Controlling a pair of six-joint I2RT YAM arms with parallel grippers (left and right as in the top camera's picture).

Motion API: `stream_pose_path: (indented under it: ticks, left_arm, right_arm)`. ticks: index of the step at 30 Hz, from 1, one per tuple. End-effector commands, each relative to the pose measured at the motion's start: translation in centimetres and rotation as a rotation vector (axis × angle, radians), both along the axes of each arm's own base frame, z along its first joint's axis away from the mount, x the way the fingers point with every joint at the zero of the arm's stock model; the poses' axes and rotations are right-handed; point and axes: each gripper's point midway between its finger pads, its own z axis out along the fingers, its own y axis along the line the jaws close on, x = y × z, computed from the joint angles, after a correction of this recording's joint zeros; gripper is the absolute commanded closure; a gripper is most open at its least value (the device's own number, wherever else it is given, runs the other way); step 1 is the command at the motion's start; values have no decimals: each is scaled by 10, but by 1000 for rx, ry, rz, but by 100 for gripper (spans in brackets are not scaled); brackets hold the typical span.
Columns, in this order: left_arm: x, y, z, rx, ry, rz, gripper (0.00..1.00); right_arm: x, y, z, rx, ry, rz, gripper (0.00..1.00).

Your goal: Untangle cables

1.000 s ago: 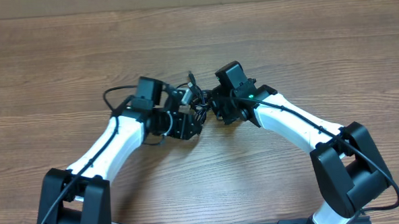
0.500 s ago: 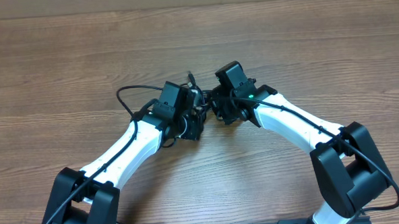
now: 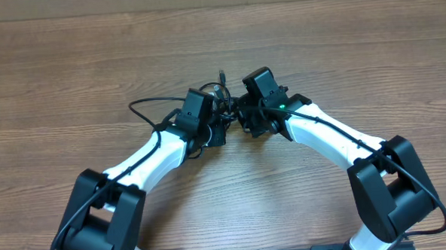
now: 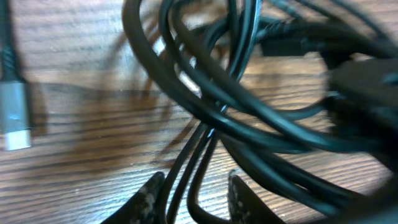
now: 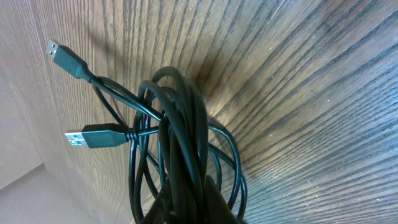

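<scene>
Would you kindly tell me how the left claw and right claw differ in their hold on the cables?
The left claw stands open, straddling two strands of the cables; the right claw is shut on the bundle. The left claw meets the tangle from the left, the right claw from the right. Both are at one tangle.

Black cables (image 5: 180, 124) with silver-tipped plugs (image 5: 93, 137), brown wood-grain table (image 3: 355, 51) streaked darker, white arms (image 3: 145, 162) with black joints, one small green light (image 3: 280, 106).
</scene>
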Motion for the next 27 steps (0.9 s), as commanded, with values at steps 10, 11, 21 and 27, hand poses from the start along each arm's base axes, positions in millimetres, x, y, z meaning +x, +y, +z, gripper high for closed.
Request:
stream_pose_path:
  ticks: [10,11,21,27]
  left_arm:
    - [5,-2,-5,7,-26,-34,96]
    - [3,-2,-4,4,-20,-36,96]
    - [-22,40,61,81,38,-122,96]
    - [-33,73,109,86,111,-48,96]
  right_arm:
    - [3,9,20,43,-34,23,96]
    - [3,9,20,43,-34,23,96]
    - [6,7,20,33,-43,12,96]
    - [7,5,20,22,-48,4,96]
